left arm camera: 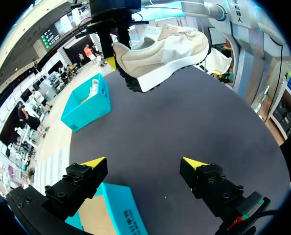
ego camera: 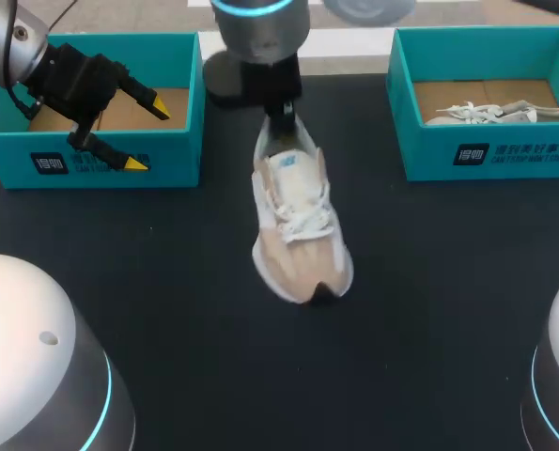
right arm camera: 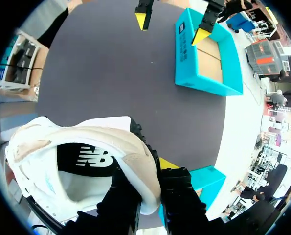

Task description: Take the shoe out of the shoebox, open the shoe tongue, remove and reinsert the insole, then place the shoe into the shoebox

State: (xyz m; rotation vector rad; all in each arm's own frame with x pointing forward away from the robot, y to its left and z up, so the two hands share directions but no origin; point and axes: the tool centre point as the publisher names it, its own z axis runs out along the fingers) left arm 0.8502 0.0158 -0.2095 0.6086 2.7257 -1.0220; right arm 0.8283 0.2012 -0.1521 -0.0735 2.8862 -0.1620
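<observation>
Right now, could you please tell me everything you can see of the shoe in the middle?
The shoe is a beige and white sneaker with white laces, a white sole and black heel tread. It appears held clear of the table, toe away from the right gripper, whose jaws pinch the heel collar, one inside, one outside. Nothing else touches it.

Mid-frame I have the shoe [ego camera: 298,221], a shoebox [ego camera: 35,162] upper left beneath my left gripper [ego camera: 148,137], another shoebox [ego camera: 429,155] upper right containing a second shoe [ego camera: 500,113]
</observation>
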